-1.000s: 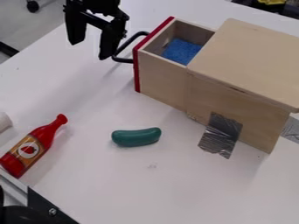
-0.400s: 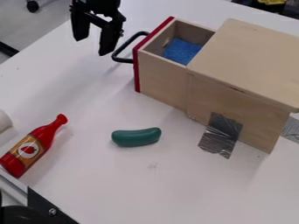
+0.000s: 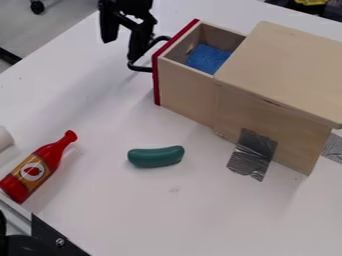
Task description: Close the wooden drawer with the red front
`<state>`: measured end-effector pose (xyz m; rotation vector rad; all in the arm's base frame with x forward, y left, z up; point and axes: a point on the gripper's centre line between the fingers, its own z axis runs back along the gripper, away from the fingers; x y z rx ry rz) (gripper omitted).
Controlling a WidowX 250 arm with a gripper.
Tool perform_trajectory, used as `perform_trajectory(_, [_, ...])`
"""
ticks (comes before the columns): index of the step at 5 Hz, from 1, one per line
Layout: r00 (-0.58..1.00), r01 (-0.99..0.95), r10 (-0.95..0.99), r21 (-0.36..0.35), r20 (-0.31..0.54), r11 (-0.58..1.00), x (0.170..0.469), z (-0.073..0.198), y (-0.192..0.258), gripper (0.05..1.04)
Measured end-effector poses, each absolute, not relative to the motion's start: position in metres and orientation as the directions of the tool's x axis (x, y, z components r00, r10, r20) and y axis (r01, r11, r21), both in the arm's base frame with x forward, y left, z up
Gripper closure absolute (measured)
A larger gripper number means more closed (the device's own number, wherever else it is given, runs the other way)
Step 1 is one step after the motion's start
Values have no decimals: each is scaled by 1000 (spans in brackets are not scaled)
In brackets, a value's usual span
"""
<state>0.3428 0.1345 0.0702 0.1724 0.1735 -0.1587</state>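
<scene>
surface: white tabletop (image 3: pixel 200 220), smooth, with a few faint marks.
near corner: black bracket (image 3: pixel 57 240) with one screw, lower left.
bottle: red toy bottle (image 3: pixel 33 170), labelled, on its side, neck pointing away from the near edge.
vegetable: green toy vegetable (image 3: pixel 155 156), slightly curved, lying between the bottle and the box.
tape: silver strip (image 3: pixel 254 150), creased, running from the box's side onto the tabletop.
box: pale wooden box (image 3: pixel 287 70), flat-topped; probably the heavier part, steadied by the tape.
drawer: wooden drawer (image 3: pixel 184 90) with a red front, pulled partly out of the box; stiff, likely fairly light, apt to bind if drawn or pressed askew.
contents: blue sponge-like block (image 3: pixel 207 57) inside the drawer; presumably soft and light.
handle: black bar handle (image 3: pixel 139 68) on the red front; seemingly rigid and smooth, so a loose hold might have slipped. best hold: middle of the bar, fingers either side.
gripper: black gripper (image 3: pixel 121 49), above the table beside the handle, overlapping it in view; contact could not be told.
jaws: released, tips spread, nothing clenched.
beyond: grey floor (image 3: pixel 40 37) with a black caster (image 3: pixel 37 7).
</scene>
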Motion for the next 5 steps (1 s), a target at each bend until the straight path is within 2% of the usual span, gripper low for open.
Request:
perform_trajectory(2, [966,208,-180,145,-184,967,377,73,128,86])
perform_trajectory(5, [965,211,-188,116,-182,971,390,65,132,86])
